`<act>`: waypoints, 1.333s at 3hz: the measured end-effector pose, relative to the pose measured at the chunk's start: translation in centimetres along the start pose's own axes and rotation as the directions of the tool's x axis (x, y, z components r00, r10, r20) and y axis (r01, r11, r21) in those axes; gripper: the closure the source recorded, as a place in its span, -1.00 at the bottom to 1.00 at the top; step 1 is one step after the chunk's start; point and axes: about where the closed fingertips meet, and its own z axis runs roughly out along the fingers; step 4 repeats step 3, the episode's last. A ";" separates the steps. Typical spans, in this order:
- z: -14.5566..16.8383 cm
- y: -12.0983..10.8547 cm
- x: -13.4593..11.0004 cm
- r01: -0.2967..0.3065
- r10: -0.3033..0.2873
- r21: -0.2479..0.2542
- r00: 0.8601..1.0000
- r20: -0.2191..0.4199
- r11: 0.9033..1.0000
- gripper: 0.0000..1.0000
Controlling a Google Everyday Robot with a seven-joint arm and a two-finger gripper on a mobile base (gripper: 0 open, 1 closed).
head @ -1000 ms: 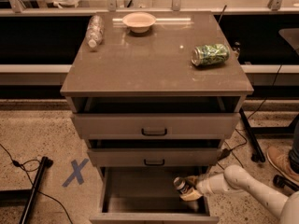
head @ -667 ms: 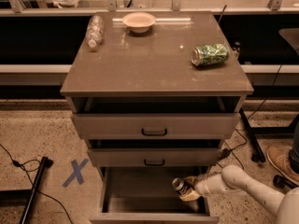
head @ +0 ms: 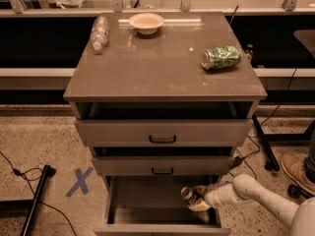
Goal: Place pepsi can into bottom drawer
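The bottom drawer (head: 142,203) is pulled open, with a plain flat interior. My gripper (head: 195,200) reaches in from the right on its white arm (head: 246,191), at the drawer's right side. It is opening at the pepsi can (head: 187,194), which looks dark here. The can is tilted, its silver end pointing up and to the left, and it is just above the drawer floor. I cannot tell whether the can touches the floor. The two shallower drawers above, with dark handles, stand slightly open.
On the cabinet top (head: 157,68) lie a green patterned can (head: 221,57), a clear plastic bottle (head: 99,31) and a small bowl (head: 146,21). A blue tape X (head: 78,181) and a black pole (head: 35,200) are on the floor to the left. A person's shoe (head: 295,171) is at the right.
My gripper has opened at the can inside the bottom drawer. Nothing else has moved.
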 end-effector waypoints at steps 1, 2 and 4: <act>0.3 0.1 -0.1 0.000 0.000 -0.004 1.000 0.002 1.000 -0.91; 0.4 0.2 -0.1 0.000 0.000 -0.007 1.000 0.003 1.000 -1.00; 0.4 0.2 -0.1 0.000 0.000 -0.007 1.000 0.003 1.000 -1.00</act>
